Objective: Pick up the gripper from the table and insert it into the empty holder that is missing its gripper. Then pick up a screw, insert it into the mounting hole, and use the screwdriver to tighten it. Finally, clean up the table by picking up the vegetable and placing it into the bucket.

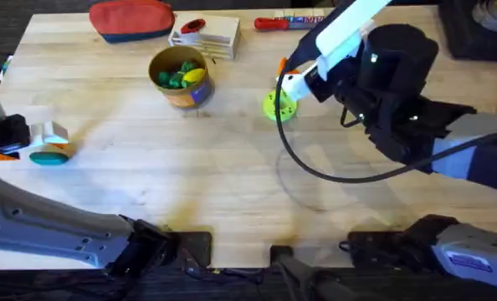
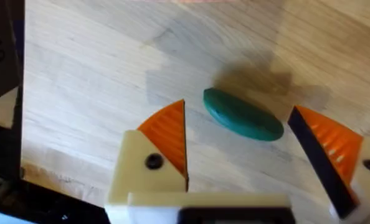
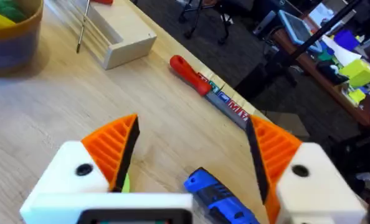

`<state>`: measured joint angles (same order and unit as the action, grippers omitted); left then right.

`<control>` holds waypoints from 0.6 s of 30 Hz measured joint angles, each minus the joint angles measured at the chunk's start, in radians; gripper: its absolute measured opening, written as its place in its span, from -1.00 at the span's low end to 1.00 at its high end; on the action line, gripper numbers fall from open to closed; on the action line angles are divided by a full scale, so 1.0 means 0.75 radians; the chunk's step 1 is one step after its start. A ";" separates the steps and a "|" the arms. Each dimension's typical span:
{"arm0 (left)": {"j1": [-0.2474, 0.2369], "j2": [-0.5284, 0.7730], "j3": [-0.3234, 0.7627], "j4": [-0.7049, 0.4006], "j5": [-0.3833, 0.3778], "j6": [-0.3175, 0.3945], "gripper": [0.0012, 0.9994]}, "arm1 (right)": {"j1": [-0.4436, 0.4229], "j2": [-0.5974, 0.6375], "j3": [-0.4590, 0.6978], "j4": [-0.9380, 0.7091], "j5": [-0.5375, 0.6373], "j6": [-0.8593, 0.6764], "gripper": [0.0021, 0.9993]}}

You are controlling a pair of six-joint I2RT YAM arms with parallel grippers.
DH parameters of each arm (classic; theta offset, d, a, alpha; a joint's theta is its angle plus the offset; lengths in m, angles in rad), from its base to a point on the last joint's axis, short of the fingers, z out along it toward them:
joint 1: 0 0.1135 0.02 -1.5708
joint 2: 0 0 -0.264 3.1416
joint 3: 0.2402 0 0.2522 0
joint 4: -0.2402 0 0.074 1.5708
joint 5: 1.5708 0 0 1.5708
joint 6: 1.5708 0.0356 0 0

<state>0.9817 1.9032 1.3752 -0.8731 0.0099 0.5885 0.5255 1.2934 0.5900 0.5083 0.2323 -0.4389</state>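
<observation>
The dark-green oval vegetable lies flat on the table at the far left. My left gripper is open, hanging just above it with an orange pad on either side and touching neither end; overhead it sits at the table's left edge. The yellow-tan bucket stands at the back centre and holds green and yellow toy pieces. My right gripper is open over the lime-green disc. A blue tool on the table below is seen between its spread fingers. The loose gripper piece, holder and screw are out of view.
A red zip pouch and a shallow wooden box stand along the back edge. A slim red-handled tool lies beside them near the table's far edge. The right arm's black cable loops over the middle right.
</observation>
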 joint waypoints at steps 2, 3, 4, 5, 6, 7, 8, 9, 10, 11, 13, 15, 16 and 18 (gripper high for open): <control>0.000 -0.051 0.000 -0.011 -0.002 -0.019 0.98 | 0.000 0.000 0.000 0.000 0.000 0.000 0.99; 0.000 -0.078 0.000 -0.021 -0.003 -0.029 0.98 | 0.000 0.000 0.000 0.000 0.000 0.000 0.99; 0.000 -0.103 0.000 -0.034 -0.003 -0.042 0.98 | 0.000 0.000 0.000 0.000 0.000 0.000 0.99; 0.000 -0.132 0.000 -0.052 -0.004 -0.063 0.98 | 0.000 0.000 0.000 0.000 0.000 0.000 0.99; 0.001 -0.150 0.000 -0.066 -0.004 -0.086 0.97 | 0.000 0.000 0.000 0.000 0.000 0.000 0.99; 0.002 -0.167 0.000 -0.085 -0.009 -0.123 0.97 | 0.000 0.000 0.000 0.000 0.000 0.000 0.99; 0.004 -0.177 0.000 -0.098 -0.015 -0.165 0.98 | 0.000 0.000 0.000 0.000 0.000 0.000 0.99; 0.006 -0.182 0.000 -0.106 -0.023 -0.210 0.97 | 0.000 0.000 0.000 0.000 0.000 0.000 0.99; 0.008 -0.183 0.000 -0.113 -0.038 -0.275 0.97 | 0.000 0.000 0.000 0.000 0.000 0.000 0.99; 0.011 -0.182 0.000 -0.117 -0.046 -0.328 0.97 | 0.000 0.000 0.000 0.000 0.000 0.000 0.99; 0.014 -0.180 0.000 -0.122 -0.060 -0.434 0.98 | 0.000 0.000 0.000 0.000 0.000 -0.001 0.99; 0.015 -0.180 0.000 -0.123 -0.080 -0.539 0.98 | 0.000 0.000 0.000 0.000 0.000 -0.011 0.99; 0.015 -0.180 0.000 -0.122 -0.089 -0.597 0.98 | 0.000 0.000 0.000 0.000 0.000 -0.016 0.99; 0.015 -0.180 0.000 -0.116 -0.105 -0.689 0.98 | 0.000 0.000 0.000 0.000 0.000 -0.027 0.99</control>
<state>0.9928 1.7683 1.3754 -0.9597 -0.0688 0.0717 0.5255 1.2934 0.5900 0.5083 0.2321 -0.4590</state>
